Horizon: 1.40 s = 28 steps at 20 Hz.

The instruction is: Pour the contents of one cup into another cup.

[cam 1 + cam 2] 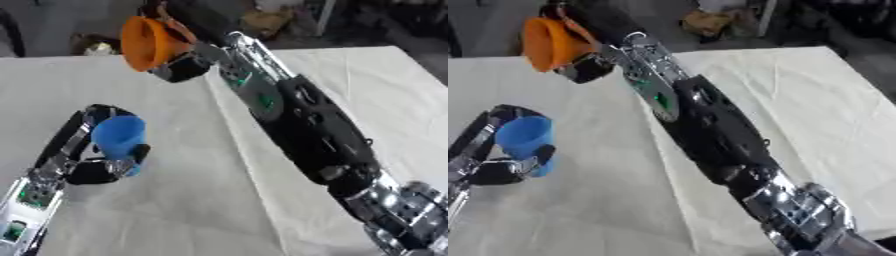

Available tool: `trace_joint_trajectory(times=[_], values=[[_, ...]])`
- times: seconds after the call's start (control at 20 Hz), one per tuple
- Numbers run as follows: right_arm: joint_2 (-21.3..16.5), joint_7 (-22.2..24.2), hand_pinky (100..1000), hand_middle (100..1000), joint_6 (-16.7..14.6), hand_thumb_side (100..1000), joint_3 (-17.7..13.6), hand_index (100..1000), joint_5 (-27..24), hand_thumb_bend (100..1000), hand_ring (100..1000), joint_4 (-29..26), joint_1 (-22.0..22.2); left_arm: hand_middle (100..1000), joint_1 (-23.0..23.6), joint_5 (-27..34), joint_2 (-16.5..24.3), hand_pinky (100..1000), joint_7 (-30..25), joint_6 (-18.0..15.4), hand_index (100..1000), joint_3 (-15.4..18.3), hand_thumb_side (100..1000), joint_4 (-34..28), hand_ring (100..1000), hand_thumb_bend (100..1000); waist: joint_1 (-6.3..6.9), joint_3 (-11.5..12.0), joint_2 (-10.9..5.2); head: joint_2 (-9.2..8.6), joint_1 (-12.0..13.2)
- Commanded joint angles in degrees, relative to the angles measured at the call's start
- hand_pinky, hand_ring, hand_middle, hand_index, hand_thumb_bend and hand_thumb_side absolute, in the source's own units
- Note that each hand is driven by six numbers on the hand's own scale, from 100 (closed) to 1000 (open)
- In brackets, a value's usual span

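We see the left hand with fingers curled round the blue cup, upright above the white table. The right hand has fingers closed round the orange cup, tilted sideways, raised beyond the blue cup.

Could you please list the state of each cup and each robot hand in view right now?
Orange cup: held up in the air, tipped on its side, mouth facing left.
Blue cup: held roughly upright, lower and nearer than the orange cup.
Right robot hand: curled round the orange cup.
Left robot hand: curled round the blue cup.
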Motion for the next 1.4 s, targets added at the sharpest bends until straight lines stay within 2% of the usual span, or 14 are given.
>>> trace_joint_trajectory(times=[0.05,0.7,0.9,0.95,1.4], values=[[-1.14,1.14,803,318,-0.81,100,0.38,543,1.08,181,775,-2.78,-1.51,148,-1.23,-0.36,1.0,232,0.18,-0.36,663,0.32,431,-0.59,100,100,0.33,-0.01,-1.15,-0.61,0.09],[-0.23,2.44,811,335,-4.42,100,1.83,574,6.68,242,776,-2.13,-1.44,149,-1.39,-0.61,0.98,234,-0.4,-0.75,651,-0.12,427,-1.1,100,100,0.52,0.13,-1.3,-0.45,-0.14],[-0.08,2.51,815,343,-5.65,100,2.37,588,8.43,286,777,-1.83,-1.48,149,-1.32,-0.98,1.0,234,-0.37,-0.85,641,-0.1,427,-1.19,100,100,0.54,0.08,-1.34,-0.41,-0.17],[-0.03,2.5,815,343,-5.88,100,2.41,587,8.84,264,776,-1.78,-1.45,149,-1.29,-1.07,1.0,234,-0.37,-0.87,639,-0.08,425,-1.2,100,100,0.55,0.06,-1.35,-0.41,-0.19],[0.2,2.2,820,358,-7.38,100,2.7,610,11.85,296,777,-1.73,-1.38,149,-1.12,-1.56,0.89,235,-0.44,-0.91,641,0.0,422,-1.25,100,100,0.63,0.01,-1.34,-0.35,-0.25]])
